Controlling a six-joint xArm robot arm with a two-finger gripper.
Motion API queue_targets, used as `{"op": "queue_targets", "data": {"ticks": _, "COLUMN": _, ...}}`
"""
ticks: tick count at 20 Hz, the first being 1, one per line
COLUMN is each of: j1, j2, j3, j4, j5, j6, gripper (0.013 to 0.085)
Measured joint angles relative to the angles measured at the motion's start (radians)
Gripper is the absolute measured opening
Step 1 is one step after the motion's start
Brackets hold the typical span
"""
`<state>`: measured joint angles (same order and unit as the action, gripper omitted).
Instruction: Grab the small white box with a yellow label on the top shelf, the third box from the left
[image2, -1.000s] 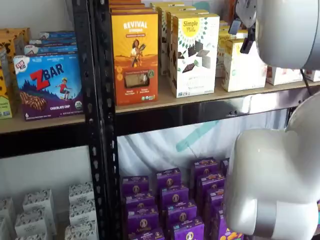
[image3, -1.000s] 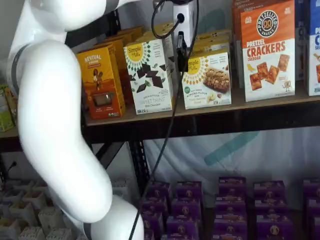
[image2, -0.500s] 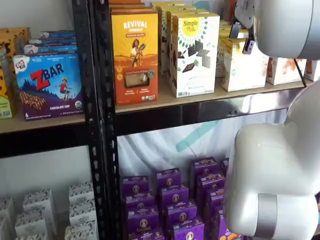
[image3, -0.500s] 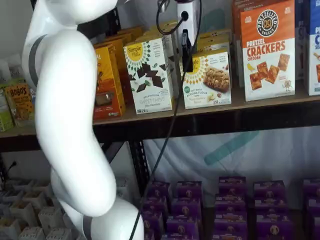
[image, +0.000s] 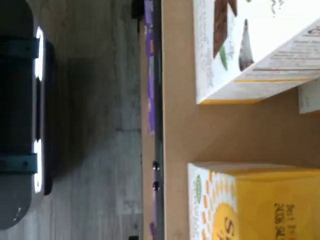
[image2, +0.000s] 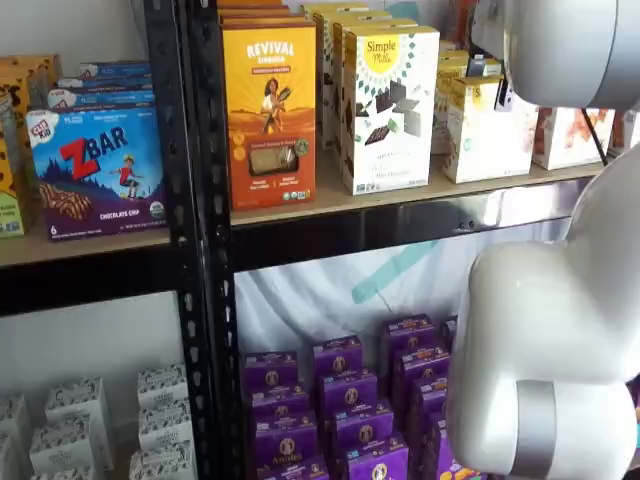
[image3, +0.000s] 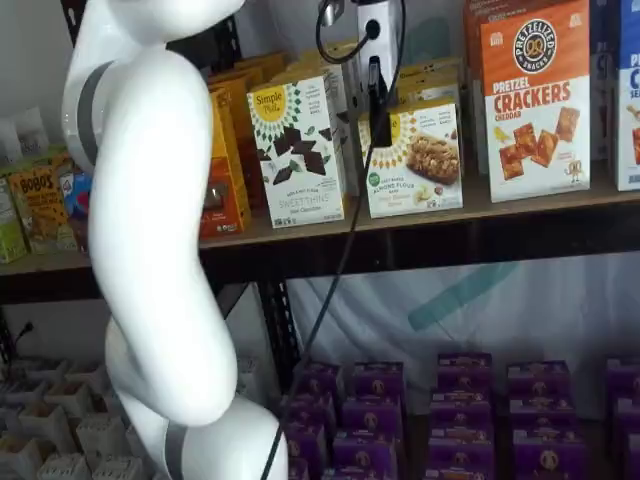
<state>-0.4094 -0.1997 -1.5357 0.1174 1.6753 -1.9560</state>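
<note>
**Gripper at the white box's upper left corner**

On the top shelf (image3: 420, 232), the Simple Mills box (image3: 300, 150) stands left of the gripper (image3: 378, 100), whose black fingers hang side-on, so their state cannot be told. Just right stands the small white box (image3: 418, 160), yellow-topped, then the cracker box (image3: 535, 100).

Shop-style mock-up: black metal shelving (image2: 190, 240) stocked with rows of identical boxed snacks (image2: 340, 400) and crackers (image3: 535, 100).
</note>
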Motion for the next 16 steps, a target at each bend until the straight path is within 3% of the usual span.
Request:
{"op": "queue_targets", "data": {"ticks": 8, "j1": 0.021, "j2": -0.001, "j3": 0.006, "j4": -0.037, "j5": 0.011, "j6": 0.015, "gripper": 0.085}}
{"op": "queue_targets", "data": {"ticks": 15, "j1": 0.016, "j2": -0.023, "j3": 0.04, "j4": -0.01, "j5": -0.024, "j6": 0.013, "gripper": 0.085}}
{"op": "queue_targets", "data": {"ticks": 16, "j1": 0.016, "j2": -0.026, "j3": 0.044, "j4": -0.009, "j5": -0.029, "j6": 0.012, "gripper": 0.081}}
